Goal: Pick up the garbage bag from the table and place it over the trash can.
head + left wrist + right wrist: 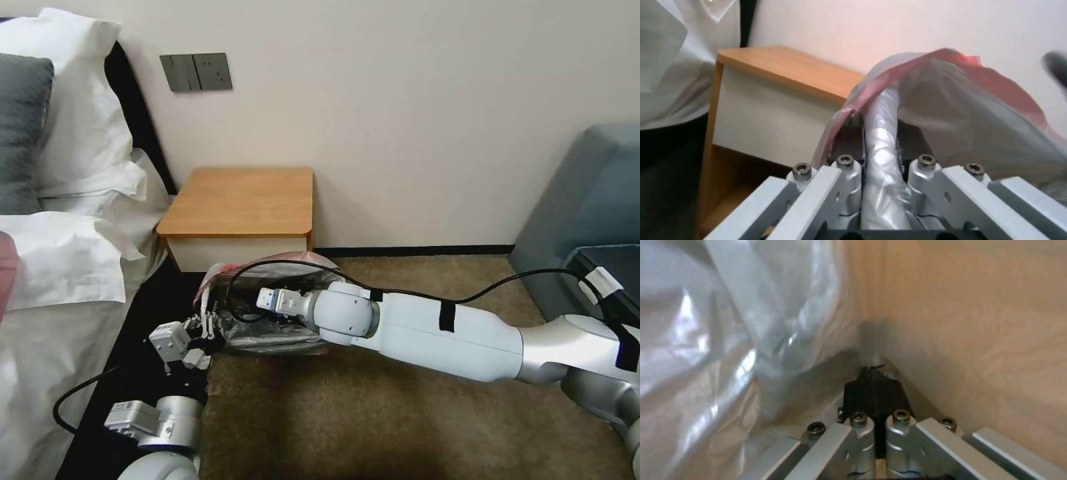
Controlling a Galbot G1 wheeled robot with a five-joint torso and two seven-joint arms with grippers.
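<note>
Left hand [203,328] sits low in the lower left of the head view, at the left edge of the bag [267,333]. Left wrist view: its fingers [849,180] are pressed onto a twisted rope of grey plastic, with the pinkish-red rim [907,66] ballooning up past the tips. So the left hand is pinching the bag at its rim.

Right arm crosses from the right edge toward frame centre; right hand [283,320] is down inside the bag mouth, hidden from the head view by wrist and film. Right wrist view: black fingertips [873,386] meet, pressed together, grey film on one side and a cream wall on the other, likely the can's inside face. Whether any film lies between the tips, cannot tell.

Bag is off the counter [240,200], whose top sits bare at upper centre. It is held up off the carpet just in front of the white drawer front, centre of frame, mouth puffed open. Can itself cannot be made out under the plastic in the head view.

Key relation: the two hands flank the bag mouth, left hand outside on the left rim, right hand inside toward the middle. Bag's long axis runs left-right across the frame, along the line between the hands. Left hand is nearer the rim, so, judging by this, spreading the rim hinges on it.
</note>
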